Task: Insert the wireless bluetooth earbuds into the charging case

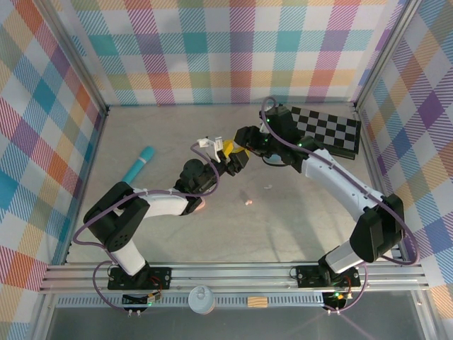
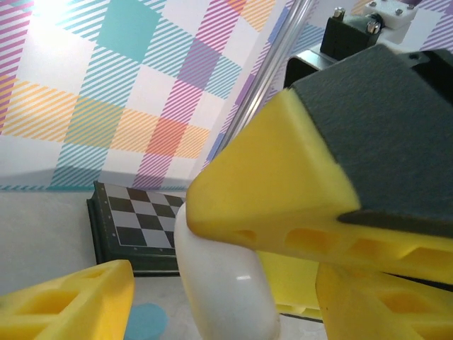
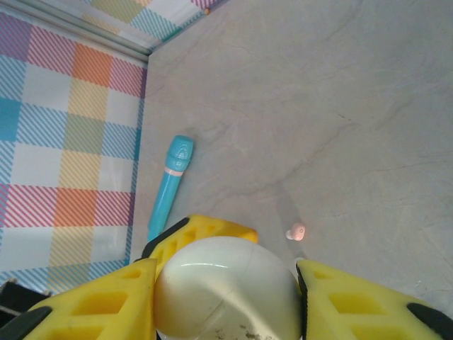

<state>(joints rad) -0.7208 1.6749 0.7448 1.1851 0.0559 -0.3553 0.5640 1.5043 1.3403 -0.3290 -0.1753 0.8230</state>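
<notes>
The white pebble-shaped charging case [image 3: 225, 280] hangs above the table, and my right gripper [image 3: 226, 297] is shut on its two sides. My left gripper [image 2: 212, 312] stands open around the same case [image 2: 225, 283]. Its lower-left finger [image 2: 67, 304] is still apart from the shell. Both grippers meet over the middle of the table, the left gripper [image 1: 221, 164] just in front of the right gripper [image 1: 237, 147]. A tiny pink earbud [image 3: 296, 231] lies on the table below the case. In the top view the pink earbud [image 1: 248, 202] has a whitish earbud [image 1: 268, 187] lying near it.
A long teal tube [image 1: 139, 164] lies at the left of the table. A black-and-white checkerboard [image 1: 329, 127] lies at the back right. Plaid walls close in the table on three sides. A small pink thing [image 1: 201, 205] shows under my left forearm.
</notes>
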